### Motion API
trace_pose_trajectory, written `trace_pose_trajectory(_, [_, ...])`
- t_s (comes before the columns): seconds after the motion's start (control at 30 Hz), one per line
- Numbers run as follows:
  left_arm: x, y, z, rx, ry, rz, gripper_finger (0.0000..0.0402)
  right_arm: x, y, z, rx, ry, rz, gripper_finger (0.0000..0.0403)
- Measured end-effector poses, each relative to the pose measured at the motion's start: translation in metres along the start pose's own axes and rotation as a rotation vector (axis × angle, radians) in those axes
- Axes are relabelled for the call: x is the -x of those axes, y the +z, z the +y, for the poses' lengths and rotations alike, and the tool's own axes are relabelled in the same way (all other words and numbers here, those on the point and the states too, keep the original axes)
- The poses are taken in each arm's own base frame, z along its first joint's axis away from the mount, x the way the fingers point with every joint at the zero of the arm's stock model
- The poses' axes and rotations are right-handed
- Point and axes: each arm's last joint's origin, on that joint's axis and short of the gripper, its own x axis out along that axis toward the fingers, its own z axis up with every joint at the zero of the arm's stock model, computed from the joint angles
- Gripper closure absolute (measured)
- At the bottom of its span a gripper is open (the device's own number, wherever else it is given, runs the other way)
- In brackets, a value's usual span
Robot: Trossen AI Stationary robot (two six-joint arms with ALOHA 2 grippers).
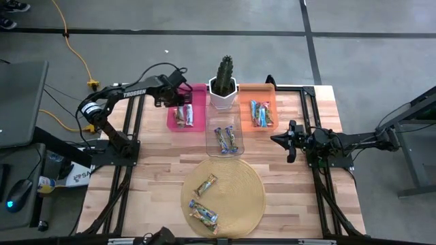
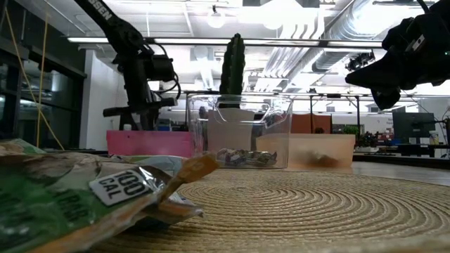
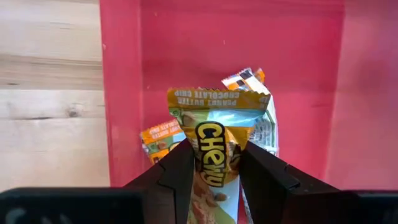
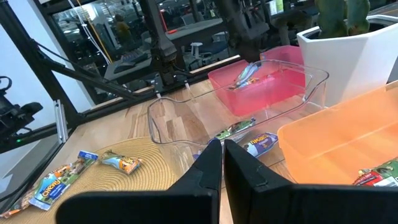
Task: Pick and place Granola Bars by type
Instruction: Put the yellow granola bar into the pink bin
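Observation:
My left gripper (image 3: 214, 149) hovers over the pink bin (image 1: 197, 92) and is shut on a brown-yellow granola bar (image 3: 214, 134). The right wrist view shows that bar (image 4: 247, 73) slanting under the fingers. Two more brown-yellow bars (image 1: 184, 116) lie in the pink bin. Purple-silver bars (image 1: 226, 139) lie in the clear bin (image 1: 212, 151), and blue and red bars (image 1: 260, 113) in the orange bin (image 1: 259, 88). Brown-yellow bars (image 1: 206, 184) (image 1: 203, 214) lie on the round woven mat (image 1: 248, 197). My right gripper (image 1: 276, 139) waits shut, raised off the table to the right of the clear bin. My left gripper pinches the brown-yellow bar between its two fingers, across the bar's width near the middle (image 3: 211, 158), coming from above and pointing down. The crimped end (image 3: 214, 98) reaches past the fingertips toward the bin floor. The bar is off the floor, just above the bars lying there.
A cactus in a white pot (image 1: 223, 88) stands between the pink and orange bins, behind the clear one. The three bins sit close together at the table's far middle. Bare wood lies left and right of the mat, with black frame rails (image 1: 126, 136) along both sides.

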Motion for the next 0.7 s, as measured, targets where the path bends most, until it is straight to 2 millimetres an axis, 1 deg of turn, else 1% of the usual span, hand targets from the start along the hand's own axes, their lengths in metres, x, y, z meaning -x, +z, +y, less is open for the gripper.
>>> trace_pose_trajectory(0.23, [-0.0009,0.0000,-0.0008,-0.036,-0.016,-0.003,0.0284,0.0000,0.0000,0.0000,-0.001,0.000,0.000,0.0402])
trace_pose_trajectory(0.33, [-0.0009,-0.0005,-0.0014,-0.064,-0.033,0.013,0.0275,0.0000,0.0000,0.0000,0.000,0.000,0.000,0.0402])
trace_pose_trajectory(0.47, [-0.0008,-0.0021,-0.0034,-0.086,-0.050,0.024,0.0244,0.0000,0.0000,0.0000,0.000,0.000,0.000,0.0402])
trace_pose_trajectory(0.6, [-0.0007,-0.0022,-0.0046,-0.101,-0.078,0.039,0.0201,0.0000,0.0001,0.0000,-0.001,-0.001,0.000,0.0402])
trace_pose_trajectory(0.7, [0.0047,0.0005,-0.0085,-0.157,-0.143,0.017,0.0176,0.0000,0.0001,0.0000,-0.001,0.000,0.000,0.0402])
